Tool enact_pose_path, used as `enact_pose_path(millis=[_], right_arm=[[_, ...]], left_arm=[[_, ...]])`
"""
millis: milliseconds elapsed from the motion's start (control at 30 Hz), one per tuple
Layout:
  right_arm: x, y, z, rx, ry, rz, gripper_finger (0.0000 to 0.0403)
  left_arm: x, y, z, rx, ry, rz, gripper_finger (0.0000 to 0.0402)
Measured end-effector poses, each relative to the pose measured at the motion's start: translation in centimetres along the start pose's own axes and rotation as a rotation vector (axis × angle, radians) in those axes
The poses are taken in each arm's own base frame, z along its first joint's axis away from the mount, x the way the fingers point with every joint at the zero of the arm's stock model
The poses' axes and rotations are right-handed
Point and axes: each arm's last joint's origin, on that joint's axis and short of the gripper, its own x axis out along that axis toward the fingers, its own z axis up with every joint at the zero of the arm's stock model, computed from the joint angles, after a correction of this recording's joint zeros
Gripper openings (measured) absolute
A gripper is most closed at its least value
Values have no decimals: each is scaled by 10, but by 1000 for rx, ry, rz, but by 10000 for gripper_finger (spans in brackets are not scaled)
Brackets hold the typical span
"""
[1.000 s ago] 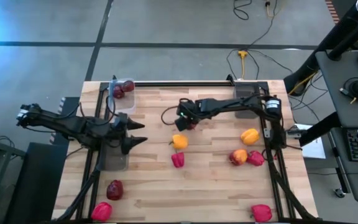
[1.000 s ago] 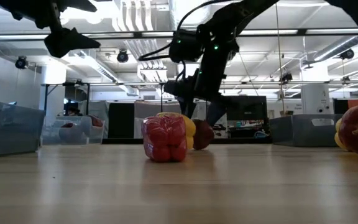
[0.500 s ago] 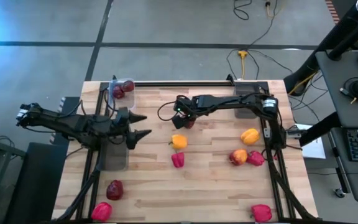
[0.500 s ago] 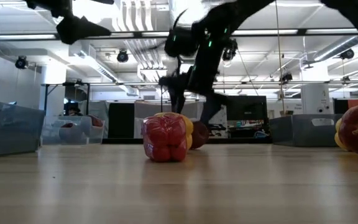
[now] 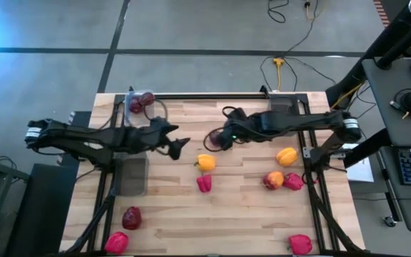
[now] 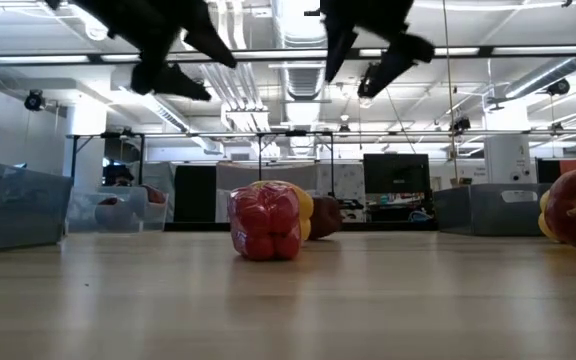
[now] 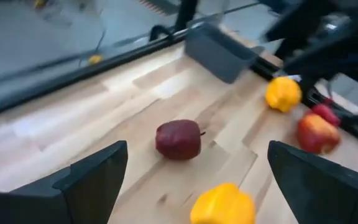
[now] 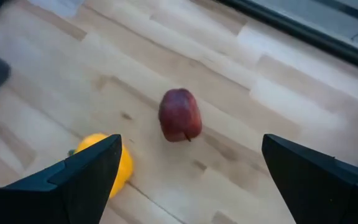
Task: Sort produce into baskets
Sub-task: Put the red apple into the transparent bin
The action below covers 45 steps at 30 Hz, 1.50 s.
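Observation:
A dark maroon round fruit [image 8: 180, 115] lies on the wooden table near the middle. A yellow pepper [image 5: 205, 162] and a red pepper [image 5: 204, 183] lie nearer the front. My right gripper [image 5: 220, 138] hangs open high above the maroon fruit. My left gripper [image 5: 175, 145] stands open in the air to the fruit's left, pointing at it [image 7: 179, 139]. Neither touches anything. A clear basket [image 5: 140, 102] at the far left corner holds maroon pieces. Another basket [image 5: 131, 175] stands by the left edge, and a third [image 5: 284, 104] at the far right.
A yellow piece [image 5: 286, 155], an orange-red one [image 5: 272, 180] and a red pepper [image 5: 293, 182] lie on the right. A red pepper [image 5: 300, 244] sits at the near right corner. A maroon piece [image 5: 132, 217] and a red one [image 5: 117, 243] sit near left.
My right gripper has risen from just over the maroon fruit to well above it and drawn back a little toward the table's right edge. The fruit stays where it was on the table. My left gripper has moved toward the table's middle, closer to the maroon fruit.

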Motion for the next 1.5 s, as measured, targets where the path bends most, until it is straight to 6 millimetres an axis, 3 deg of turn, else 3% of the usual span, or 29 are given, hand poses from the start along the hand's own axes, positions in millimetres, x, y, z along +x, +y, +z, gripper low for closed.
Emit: enact_pose_path(millis=[167,333,633,933,1067,1200,1500], right_arm=[[-30,-10,-12,-51,1,3,379],[-58,-22,-28,-173,39,-16,379],[-96,-49,-52,-352,51,-23,379],[-101,-74,-63,-424,33,-25,379],[-100,-82,-67,-429,35,-27,379],[-98,-88,-70,-431,38,-32,380],[-92,-94,-77,-450,53,-53,380]], left_arm=[[31,-22,-3,19,27,82,366],[62,-43,-6,-90,38,216,361],[102,-56,-17,-345,130,515,361],[150,-59,-11,-454,194,542,361],[176,-57,-12,-589,202,532,361],[199,-59,-22,-755,166,561,361],[252,-52,-23,-825,139,612,361]])
